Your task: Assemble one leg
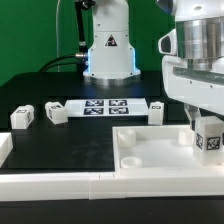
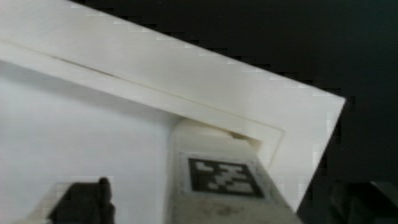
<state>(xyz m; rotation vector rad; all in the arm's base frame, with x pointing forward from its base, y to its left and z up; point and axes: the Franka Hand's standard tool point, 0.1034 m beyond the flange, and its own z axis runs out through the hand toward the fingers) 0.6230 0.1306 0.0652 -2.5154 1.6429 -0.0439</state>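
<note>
In the exterior view my gripper hangs over the right near corner of the large white tray-like piece. A leg, a white block with a black-and-white tag, stands upright between its fingers at that corner. In the wrist view the leg runs with its far end into the tray's corner socket. My gripper straddles the leg with its jaws apart. One dark finger stands clear of the leg with white tray showing in the gap. The other finger is close beside the leg.
Three more legs lie on the black table: two at the exterior view's left and one nearer the middle. The marker board lies behind them. The robot base stands at the back. A white rail runs along the front.
</note>
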